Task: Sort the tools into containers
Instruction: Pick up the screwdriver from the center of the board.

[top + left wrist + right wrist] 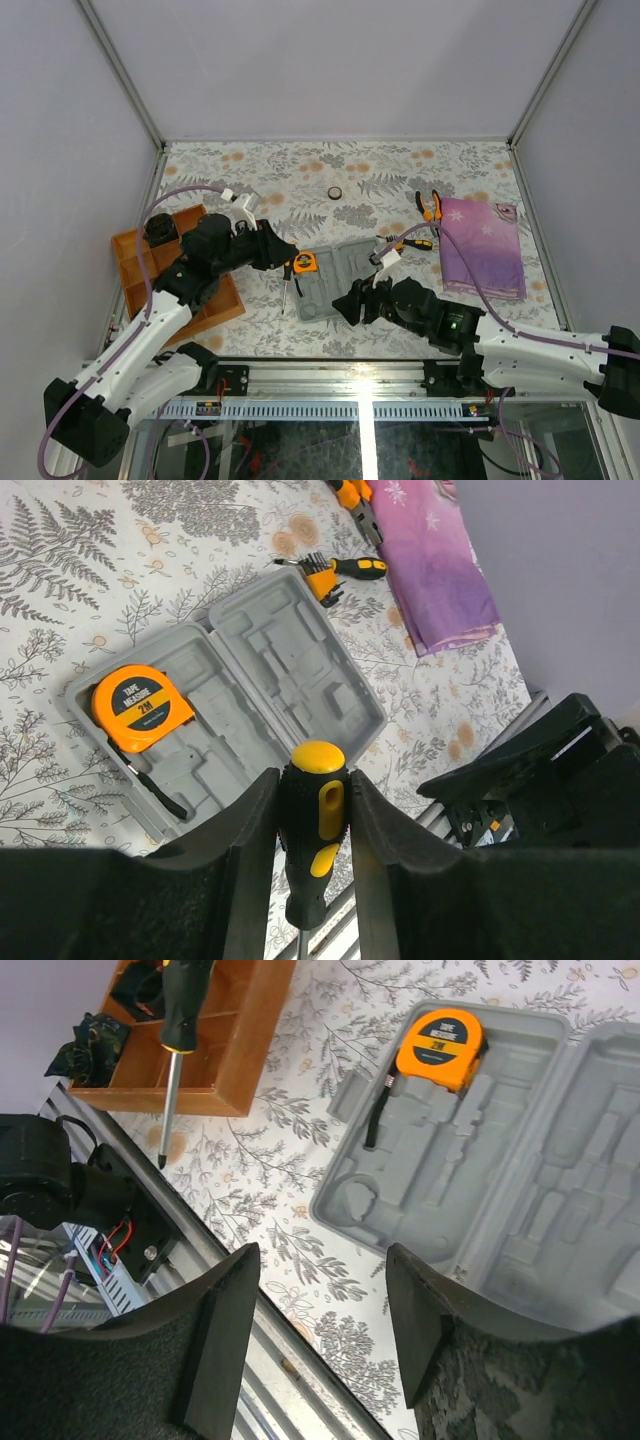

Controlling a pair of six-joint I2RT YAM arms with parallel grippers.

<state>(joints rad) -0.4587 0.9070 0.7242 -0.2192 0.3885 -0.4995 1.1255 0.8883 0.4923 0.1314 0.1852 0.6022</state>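
Left gripper [315,790] pinches black-and-yellow-handled screwdriver [318,765]; right gripper [320,1260] stands spread; orange tape measure [142,705] sits in open grey case [300,670].

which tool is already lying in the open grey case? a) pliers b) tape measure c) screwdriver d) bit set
b: the orange tape measure sits in a recess of the grey case, while the screwdriver is clamped between the left fingers.

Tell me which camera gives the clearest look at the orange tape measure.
Left wrist: the tape measure lies face up in the grey case, large, its label legible. The right wrist view shows it whole too, but smaller, near the top edge. The top view shows only a small orange spot.
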